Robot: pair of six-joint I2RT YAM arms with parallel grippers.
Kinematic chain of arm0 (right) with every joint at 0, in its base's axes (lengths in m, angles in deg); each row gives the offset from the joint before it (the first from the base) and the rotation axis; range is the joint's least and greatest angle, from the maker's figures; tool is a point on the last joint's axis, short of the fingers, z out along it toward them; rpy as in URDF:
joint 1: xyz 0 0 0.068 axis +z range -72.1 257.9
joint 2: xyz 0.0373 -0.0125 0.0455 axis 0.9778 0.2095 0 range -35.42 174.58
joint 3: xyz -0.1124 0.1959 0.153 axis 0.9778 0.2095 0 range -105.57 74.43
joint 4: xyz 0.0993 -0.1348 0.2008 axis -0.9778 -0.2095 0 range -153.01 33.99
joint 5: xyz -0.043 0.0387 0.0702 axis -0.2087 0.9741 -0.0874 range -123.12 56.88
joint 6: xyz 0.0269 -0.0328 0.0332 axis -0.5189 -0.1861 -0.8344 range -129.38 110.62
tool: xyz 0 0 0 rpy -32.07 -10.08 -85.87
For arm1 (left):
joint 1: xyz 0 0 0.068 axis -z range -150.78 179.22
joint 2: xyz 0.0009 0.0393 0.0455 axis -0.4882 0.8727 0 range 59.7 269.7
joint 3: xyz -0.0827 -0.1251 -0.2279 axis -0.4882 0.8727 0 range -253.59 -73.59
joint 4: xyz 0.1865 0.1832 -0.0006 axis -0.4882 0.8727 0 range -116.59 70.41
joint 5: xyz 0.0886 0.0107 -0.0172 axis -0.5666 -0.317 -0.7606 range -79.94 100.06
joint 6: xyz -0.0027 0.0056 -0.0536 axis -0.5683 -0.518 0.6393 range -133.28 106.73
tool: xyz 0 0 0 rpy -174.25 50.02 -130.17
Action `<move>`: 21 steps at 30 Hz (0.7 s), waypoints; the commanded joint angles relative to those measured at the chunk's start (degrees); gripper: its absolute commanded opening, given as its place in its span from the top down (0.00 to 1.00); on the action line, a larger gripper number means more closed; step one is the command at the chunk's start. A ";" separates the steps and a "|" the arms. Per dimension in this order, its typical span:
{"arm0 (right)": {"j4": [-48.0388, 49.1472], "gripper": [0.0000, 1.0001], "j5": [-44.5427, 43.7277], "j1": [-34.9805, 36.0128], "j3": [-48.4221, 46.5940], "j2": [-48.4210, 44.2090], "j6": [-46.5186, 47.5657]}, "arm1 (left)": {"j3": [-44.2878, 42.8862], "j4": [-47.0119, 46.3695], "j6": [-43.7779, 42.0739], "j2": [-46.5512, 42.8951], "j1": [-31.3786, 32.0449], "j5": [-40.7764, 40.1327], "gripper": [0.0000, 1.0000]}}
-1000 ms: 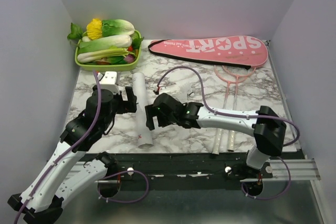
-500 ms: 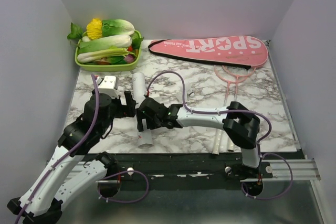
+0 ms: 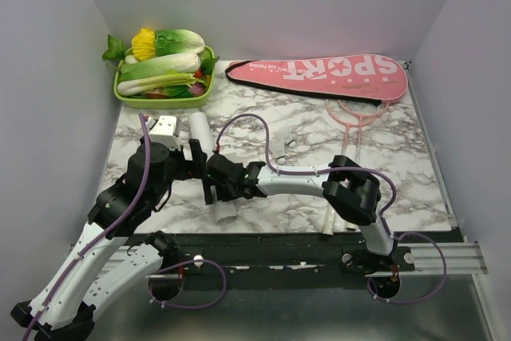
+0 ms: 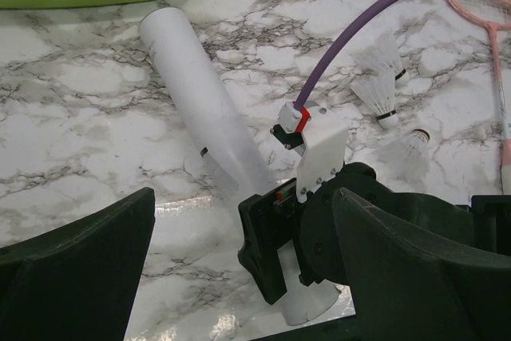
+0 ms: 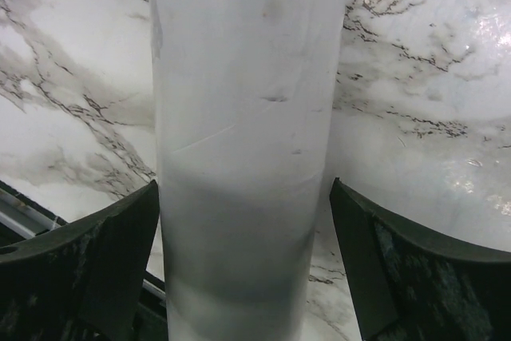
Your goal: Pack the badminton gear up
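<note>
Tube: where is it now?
Top view: the tube lies left of centre, nearer than the green tray, its near end between the open jaws of the right gripper.

The top camera looked down from high behind the near edge over the whole bench [image 3: 415, 157]. The left wrist camera looked low across it, close by; the right wrist camera sat closer still, over the white tube [image 5: 247, 157], which all three views shared.
</note>
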 commanded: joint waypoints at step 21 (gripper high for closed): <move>-9.16 0.61 0.77 0.72 11.69 -17.17 18.23 | -4.93 2.70 -4.53 2.62 0.06 1.69 0.01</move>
